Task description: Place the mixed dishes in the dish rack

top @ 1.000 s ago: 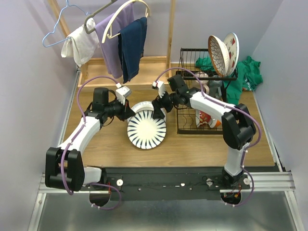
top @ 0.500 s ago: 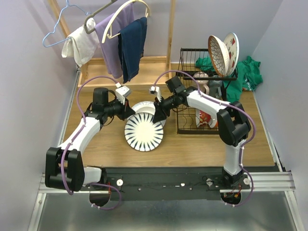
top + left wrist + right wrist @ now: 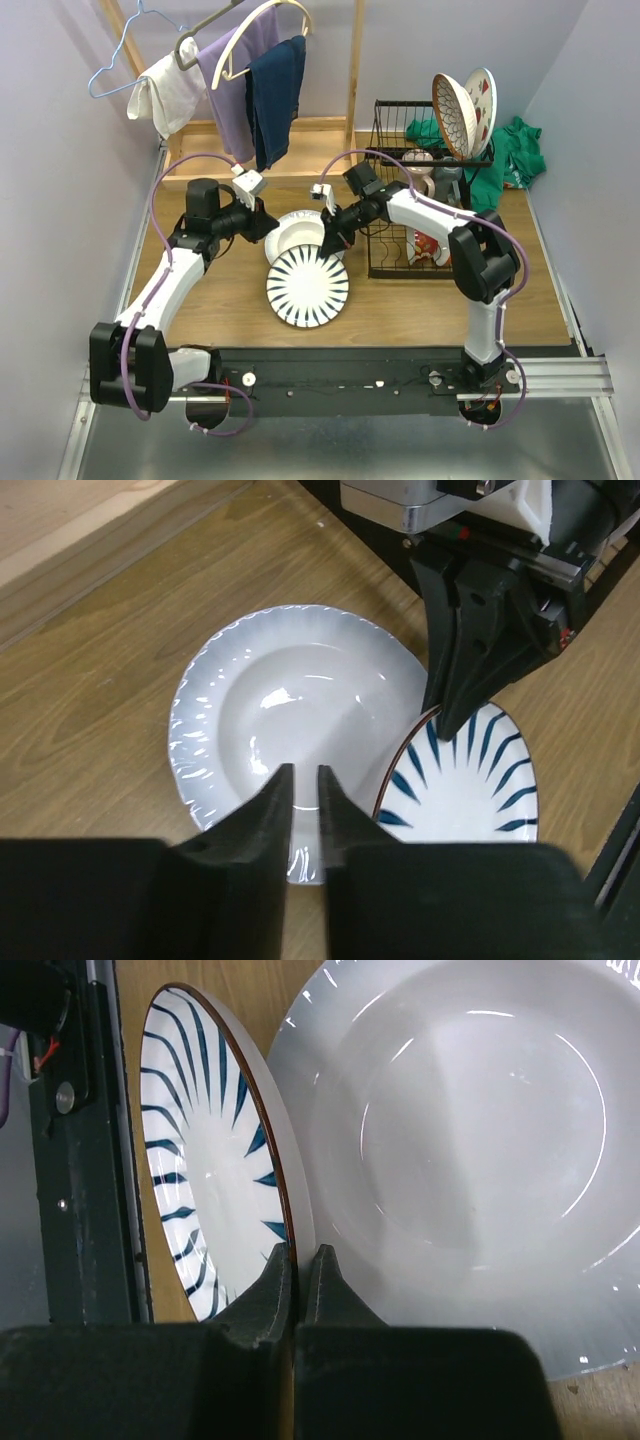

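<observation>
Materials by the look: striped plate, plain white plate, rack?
Blue-striped plate: likely glazed ceramic, glossy; sharp reflections, thin brown rim line. Plain white plate: same glossy glaze, bright highlights, scalloped relief on the rim; hard plastic not excluded. Dish rack: thin wire, probably metal with a black coating.

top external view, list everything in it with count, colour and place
striped plate: 1, white with dark-blue stripes, table centre
white plate: 1, plain white, near edge under the striped plate
dish rack: 1, black wire, right of the plates
racked plates: 2, patterned white, upright on the rack's top tier
lower-tier dishes: count unclear, red and white, inside the rack
green cloth: 1, green, behind the rack
hanging clothes: 3, white, purple, navy, back left
table: 1, wood
left gripper: 1, black, nearly shut over the white plate
right gripper: 1, black, shut on the striped plate's rim
</observation>
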